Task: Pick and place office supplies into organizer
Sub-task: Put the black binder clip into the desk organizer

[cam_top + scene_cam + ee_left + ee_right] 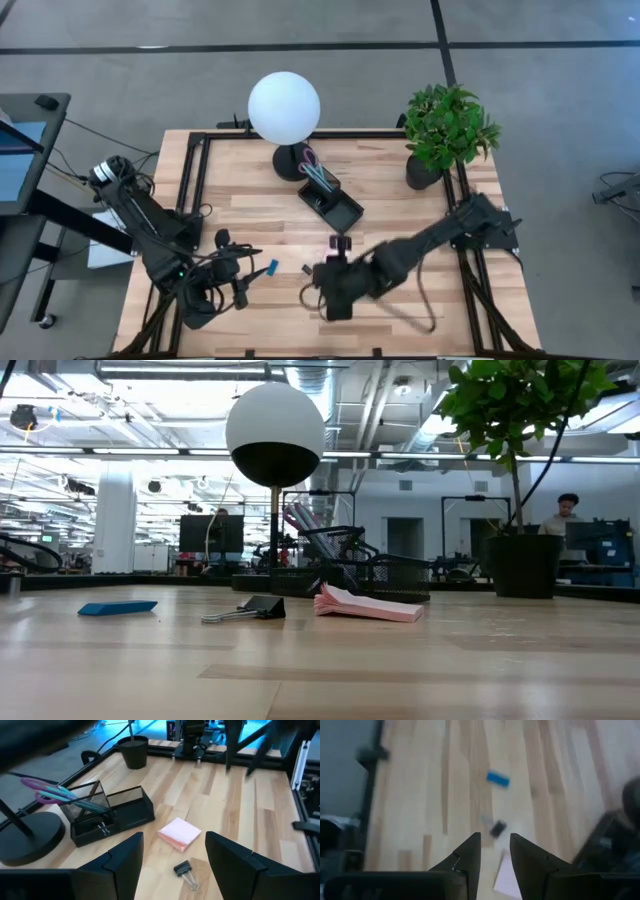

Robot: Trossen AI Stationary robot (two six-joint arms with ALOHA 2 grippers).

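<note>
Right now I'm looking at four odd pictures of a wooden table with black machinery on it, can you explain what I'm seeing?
Two dark robot arms work at a wooden table. One picture looks straight down, one looks level across the tabletop, and two come from cameras on the arms' wrists. The left end effector is open and empty; the right end effector hovers, holding nothing. Loose on the table: a pink sticky-note pad, a black binder clip and a small blue block. The black organizer already holds purple-handled scissors, beside a globe lamp and potted plant.
</note>
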